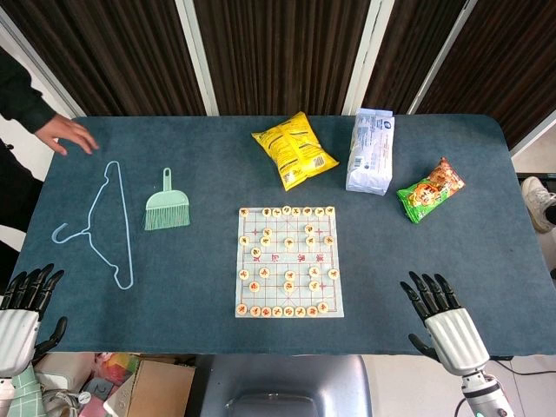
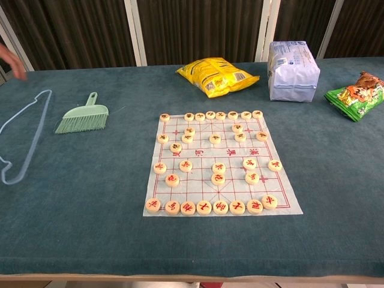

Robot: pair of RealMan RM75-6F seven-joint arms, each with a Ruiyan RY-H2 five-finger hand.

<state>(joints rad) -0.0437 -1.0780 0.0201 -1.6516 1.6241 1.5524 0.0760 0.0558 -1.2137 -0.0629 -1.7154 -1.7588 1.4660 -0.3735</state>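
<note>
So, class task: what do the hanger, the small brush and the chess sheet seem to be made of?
The hanger looks like thin wire with a pale blue coating: slim, evenly bent outline. The small brush looks like matte mint-green plastic, handle and bristles one colour. The chess sheet seems thin paper or plastic film: it lies flat, with faint creases.

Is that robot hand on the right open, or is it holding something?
Open. The right hand hovers at the table's near edge with its dark fingers spread apart and nothing between them.
</note>
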